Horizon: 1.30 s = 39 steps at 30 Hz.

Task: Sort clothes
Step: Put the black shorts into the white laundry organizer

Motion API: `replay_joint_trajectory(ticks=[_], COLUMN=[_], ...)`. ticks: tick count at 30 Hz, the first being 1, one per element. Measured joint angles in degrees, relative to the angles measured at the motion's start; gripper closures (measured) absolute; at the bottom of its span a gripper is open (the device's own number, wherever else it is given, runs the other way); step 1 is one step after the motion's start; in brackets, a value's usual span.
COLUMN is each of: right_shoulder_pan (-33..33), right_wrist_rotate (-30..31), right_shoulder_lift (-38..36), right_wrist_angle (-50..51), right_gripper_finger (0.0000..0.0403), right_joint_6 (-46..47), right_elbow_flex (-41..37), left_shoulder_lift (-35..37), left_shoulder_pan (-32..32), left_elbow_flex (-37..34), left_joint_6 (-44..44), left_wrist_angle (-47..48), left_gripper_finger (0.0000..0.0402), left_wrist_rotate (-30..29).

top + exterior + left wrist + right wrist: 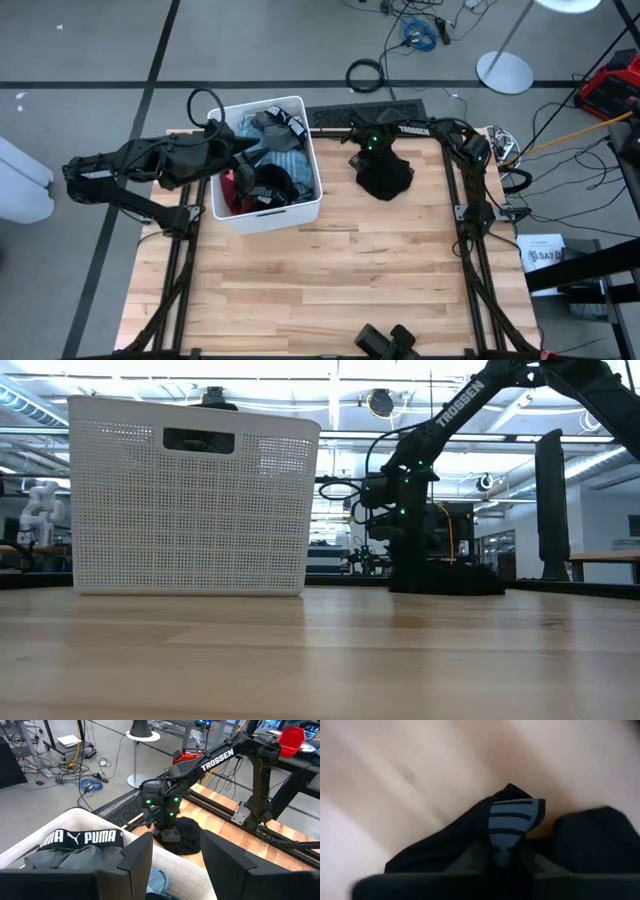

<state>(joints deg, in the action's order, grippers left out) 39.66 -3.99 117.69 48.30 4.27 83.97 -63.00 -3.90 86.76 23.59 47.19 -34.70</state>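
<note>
**Two tools, one bin, one dark heap**

Counted: two dark arms, one white perforated plastic bin (301, 212), one loose black fabric heap (385, 178) outside it. Inside the bin, several soft garments (268, 145) jumbled together, too tangled for an exact count: grey, light blue, black and a red piece against the near wall. Topmost in the left wrist view, a dark grey garment with a black elastic waistband (82, 838) printed in white letters.

Left tool (172, 857) hovered above the bin's left side, fingers spread apart, nothing between them. Right tool (368, 152) pressed down on the black heap, just beside the bin at the far edge of the tabletop; fingers drawn in around a grey fold with dark stripes (512, 822), gripped amid the black cloth.

Pale wooden plank tabletop (330, 290), butcher-block grain, framed by dark rails. Around it, grey floor crossed by dark tape lines, coiled cables, a round white table base (504, 72), a red case (612, 90). Beyond, seen level across the tabletop, a bright workshop with ceiling lights and shelving.
</note>
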Motion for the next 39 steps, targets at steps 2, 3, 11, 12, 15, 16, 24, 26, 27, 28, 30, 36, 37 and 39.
replay_joint_trajectory(ticks=[2, 3, 11, 12, 15, 16, 24, 26, 27, 28, 30, 36, 37, 39], right_shoulder_pan=[-0.65, -1.06, -5.84, -6.58, -8.85, -9.58, -14.66, -15.34, -15.72, -16.22, -17.75, -24.99, -26.04, -28.2], right_wrist_rotate=[-0.65, -0.64, -0.78, -0.85, -1.53, -2.56, -19.13, -23.29, -25.57, -27.65, -32.37, -38.38, -38.26, -37.9], right_shoulder_lift=[-0.45, -0.95, -13.34, -15.84, -23.86, -26.69, -48.41, -52.09, -53.59, -54.8, -56.27, -54.51, -53.65, -51.59], right_wrist_angle=[2.31, 3.44, 4.57, 4.96, 6.72, 7.23, 3.13, -0.24, -2.39, -4.54, -9.37, -17.37, -17.21, -17.07], right_gripper_finger=[0.0387, 0.0387, 0.0397, 0.0397, 0.0398, 0.0398, 0.0398, 0.0398, 0.0398, 0.0398, 0.0398, 0.0398, 0.0398, 0.0398], right_joint_6=[-1.42, -1.67, 0.61, 1.0, 1.07, 1.01, -1.52, 0.74, 2.16, 3.36, 5.41, 8.21, 8.41, 8.59], right_elbow_flex=[0.01, -0.01, -0.01, -0.01, -0.01, -0.01, 0.08, 0.08, 0.08, 0.08, 0.08, 0.1, 0.1, 0.1], left_shoulder_lift=[0.0, 0.0, 0.0, 0.0, 0.0, 0.0, -0.89, -2.26, -3.1, -4.16, -6.44, -13.65, -14.53, -15.86], left_shoulder_pan=[0.0, 0.0, 0.04, 0.07, 0.07, 0.07, 0.15, 0.22, 0.19, 0.17, 0.15, 1.87, 2.49, 3.6], left_elbow_flex=[0.0, 0.0, 0.0, 0.0, 0.0, 0.0, 0.0, 0.0, 0.0, 0.0, 0.0, 0.0, 0.0, 0.0], left_joint_6=[0.0, -0.08, -2.54, -2.94, -3.17, -3.16, -3.53, -5.45, -6.24, -6.9, -8.11, -8.7, -7.68, -4.83], left_wrist_angle=[0.05, 0.07, -0.16, -0.2, -0.35, -0.36, -9.31, -14.91, -17.95, -21.06, -28.22, -44.73, -45.02, -44.81], left_gripper_finger=[0.0227, 0.0227, 0.0227, 0.0227, 0.0227, 0.0227, 0.0227, 0.0227, 0.0227, 0.0227, 0.0227, 0.0227, 0.0227, 0.0227], left_wrist_rotate=[0.0, 0.0, 0.02, 0.0, 0.0, 0.0, 7.63, 16.85, 22.11, 27.31, 35.58, 46.0, 46.99, 48.12])
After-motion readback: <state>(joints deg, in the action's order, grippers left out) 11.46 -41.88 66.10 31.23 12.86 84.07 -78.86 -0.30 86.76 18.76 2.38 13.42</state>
